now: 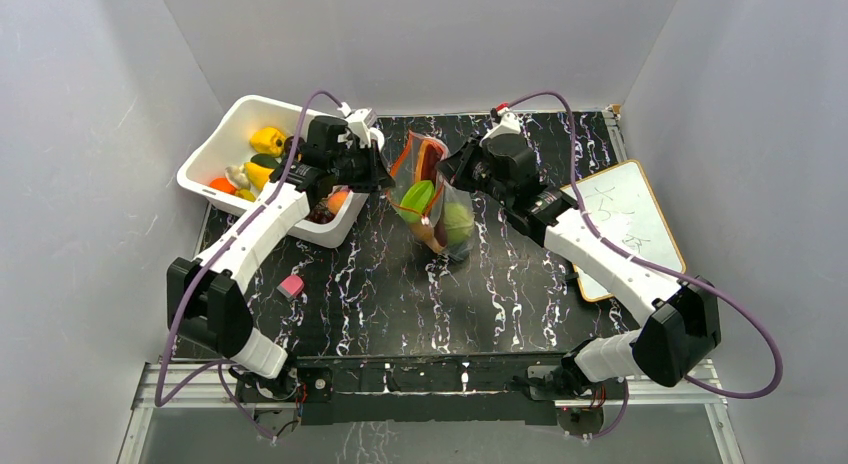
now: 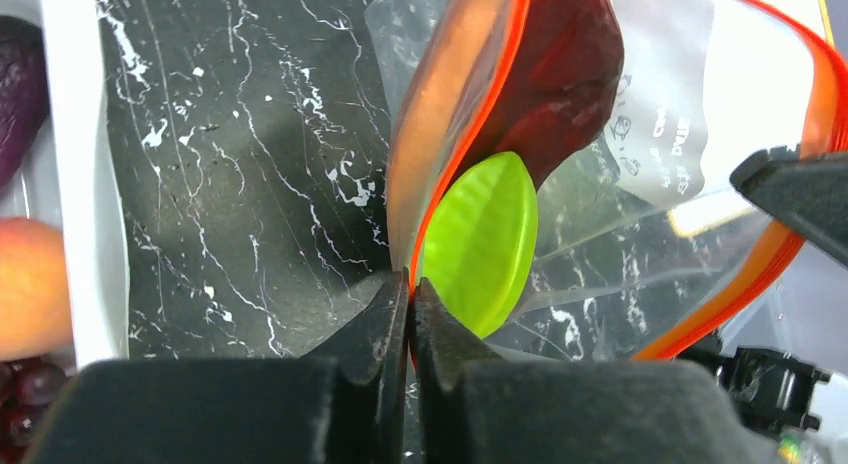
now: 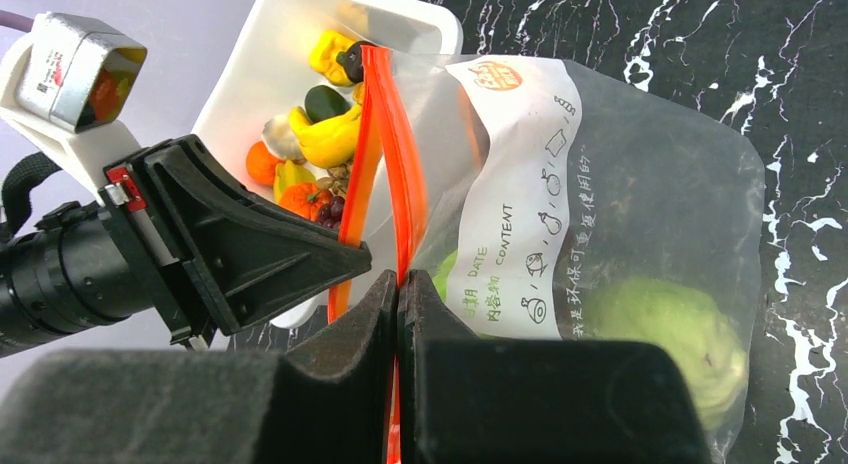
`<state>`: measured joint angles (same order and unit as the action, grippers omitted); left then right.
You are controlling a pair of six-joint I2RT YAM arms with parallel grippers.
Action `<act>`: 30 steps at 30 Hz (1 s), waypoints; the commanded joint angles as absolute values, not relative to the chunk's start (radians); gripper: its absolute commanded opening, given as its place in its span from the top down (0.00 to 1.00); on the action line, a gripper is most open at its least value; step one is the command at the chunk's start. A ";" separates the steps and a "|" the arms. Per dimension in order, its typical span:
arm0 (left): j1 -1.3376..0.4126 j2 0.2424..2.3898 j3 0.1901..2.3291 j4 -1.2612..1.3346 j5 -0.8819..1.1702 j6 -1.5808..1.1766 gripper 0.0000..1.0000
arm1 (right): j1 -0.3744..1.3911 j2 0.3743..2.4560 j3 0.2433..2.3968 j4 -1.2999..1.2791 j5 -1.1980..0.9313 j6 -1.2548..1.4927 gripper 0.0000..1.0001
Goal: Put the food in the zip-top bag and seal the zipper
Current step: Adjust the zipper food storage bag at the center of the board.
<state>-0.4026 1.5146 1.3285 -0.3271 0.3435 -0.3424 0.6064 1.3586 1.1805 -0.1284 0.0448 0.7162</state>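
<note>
The clear zip-top bag (image 1: 432,199) stands mid-table with its red-orange zipper (image 3: 385,134) strip held open between my two grippers. Inside it I see a pale-green cabbage (image 3: 672,334), a dark purple-red eggplant (image 2: 565,64) and a bright green piece (image 2: 485,239). My left gripper (image 2: 411,284) is shut on the bag's mouth strip on one side; it also shows in the top view (image 1: 385,179). My right gripper (image 3: 398,282) is shut on the mouth strip on the other side, also visible in the top view (image 1: 450,172). The bag's mouth gapes between them.
A white bin (image 1: 215,149) at the back left holds several more toy foods, yellow, orange and dark ones. A small pink block (image 1: 291,286) lies on the black marble table. A whiteboard (image 1: 630,224) lies at the right, under the right arm.
</note>
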 commanded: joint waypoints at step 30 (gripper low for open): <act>-0.411 1.487 1.291 -0.029 0.600 -0.504 1.00 | 0.597 1.298 1.120 -0.035 0.028 0.669 1.00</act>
